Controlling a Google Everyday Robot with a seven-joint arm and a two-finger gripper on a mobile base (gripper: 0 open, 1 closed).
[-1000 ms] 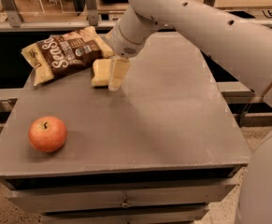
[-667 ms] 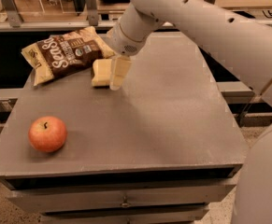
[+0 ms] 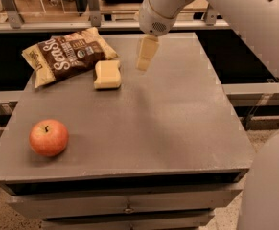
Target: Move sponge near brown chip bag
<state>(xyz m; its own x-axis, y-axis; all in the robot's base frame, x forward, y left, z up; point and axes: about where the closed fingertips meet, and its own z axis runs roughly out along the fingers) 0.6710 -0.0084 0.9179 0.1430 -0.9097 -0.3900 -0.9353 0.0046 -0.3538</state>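
The pale yellow sponge (image 3: 107, 74) lies flat on the grey table (image 3: 177, 128), just off the right lower corner of the brown chip bag (image 3: 67, 54), almost touching it. The bag lies at the table's back left, its white lettering facing up. My gripper (image 3: 143, 63) hangs above the table to the right of the sponge, clear of it. It is open and holds nothing; its cream fingers (image 3: 147, 49) point down.
A red apple (image 3: 48, 137) sits at the table's front left. A metal rail and shelf (image 3: 57, 25) run behind the table. My white arm (image 3: 235, 13) reaches in from the upper right, and my base (image 3: 268, 190) is at the right edge.
The gripper has moved up and to the right, away from the sponge. The sponge stays on the table beside the chip bag.
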